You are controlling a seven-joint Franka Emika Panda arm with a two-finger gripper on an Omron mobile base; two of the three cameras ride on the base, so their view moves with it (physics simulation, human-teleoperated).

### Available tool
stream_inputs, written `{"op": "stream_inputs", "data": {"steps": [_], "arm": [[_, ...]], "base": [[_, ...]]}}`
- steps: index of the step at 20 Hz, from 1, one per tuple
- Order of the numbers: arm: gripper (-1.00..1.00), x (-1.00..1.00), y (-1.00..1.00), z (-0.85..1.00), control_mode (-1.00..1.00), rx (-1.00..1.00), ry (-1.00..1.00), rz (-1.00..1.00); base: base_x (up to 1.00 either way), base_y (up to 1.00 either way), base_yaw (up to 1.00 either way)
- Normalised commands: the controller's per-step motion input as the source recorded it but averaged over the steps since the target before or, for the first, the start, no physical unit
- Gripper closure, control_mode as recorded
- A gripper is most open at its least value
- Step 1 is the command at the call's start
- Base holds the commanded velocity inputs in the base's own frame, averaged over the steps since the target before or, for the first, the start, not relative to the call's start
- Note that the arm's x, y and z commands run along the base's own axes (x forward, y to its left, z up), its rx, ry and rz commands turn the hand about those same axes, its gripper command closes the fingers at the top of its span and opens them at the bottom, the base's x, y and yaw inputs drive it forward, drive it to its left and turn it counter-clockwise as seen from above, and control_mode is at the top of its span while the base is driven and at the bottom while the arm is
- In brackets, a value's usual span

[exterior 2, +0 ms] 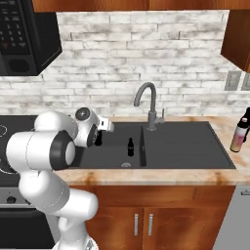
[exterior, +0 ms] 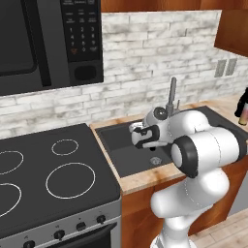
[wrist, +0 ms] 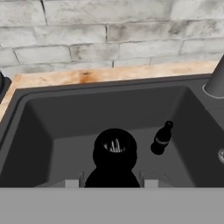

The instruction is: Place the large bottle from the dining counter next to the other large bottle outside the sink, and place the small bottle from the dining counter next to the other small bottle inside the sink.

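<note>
You have the small bottle (wrist: 114, 159) gripped in the gripper (wrist: 112, 183): in the hand view it sits at the lower centre of the frame, its round cap facing the camera, with the two finger tips close on either side of its body. The gripper is closed on it, low over the left basin of the sink (wrist: 39, 127).

The other small bottle (wrist: 161, 138) stands on the basin floor just right of centre in the hand view, and near the middle of the right base view (exterior 2: 130, 146), close to the divider between the basins. The two small bottles are near each other but apart.

At the right edge of the right base view, the large bottle (exterior 2: 239, 135) stands on the table (exterior 2: 229, 128) beside the sink, touching or just in front of the other large bottle (exterior 2: 245, 117) behind it, so that half of the task looks done.

Judging by its look, the small bottle is light, rigid and smooth, narrow at the neck and easy to tip. Holding it on the wider body below the neck, as you appear to be doing, is the safer hold; the neck would let it swing. When you set it down, get its base flat on the basin floor before letting go, and leave a gap so your fingers do not knock its neighbour over.
</note>
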Motion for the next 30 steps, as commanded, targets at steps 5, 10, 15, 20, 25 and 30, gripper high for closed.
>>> {"op": "stream_inputs", "data": {"steps": [5,10,15,20,25,30], "arm": [[1.0,0.0,0.0,-0.13,-1.0,0.0,0.0,0.0],[1.0,0.01,0.0,-0.11,-1.0,0.0,0.0,0.0],[1.0,0.06,0.0,-0.08,-1.0,0.0,0.0,0.0],[1.0,0.06,0.0,-0.08,-1.0,0.0,0.0,0.0],[1.0,0.07,0.0,-0.09,-1.0,0.0,0.0,0.0],[1.0,0.05,0.0,-0.12,-1.0,0.0,0.0,0.0]], "base": [[0.0,0.0,0.0],[0.0,0.0,0.0],[0.0,0.0,0.0],[0.0,0.0,0.0],[0.0,0.0,0.0],[0.0,0.0,0.0]]}}
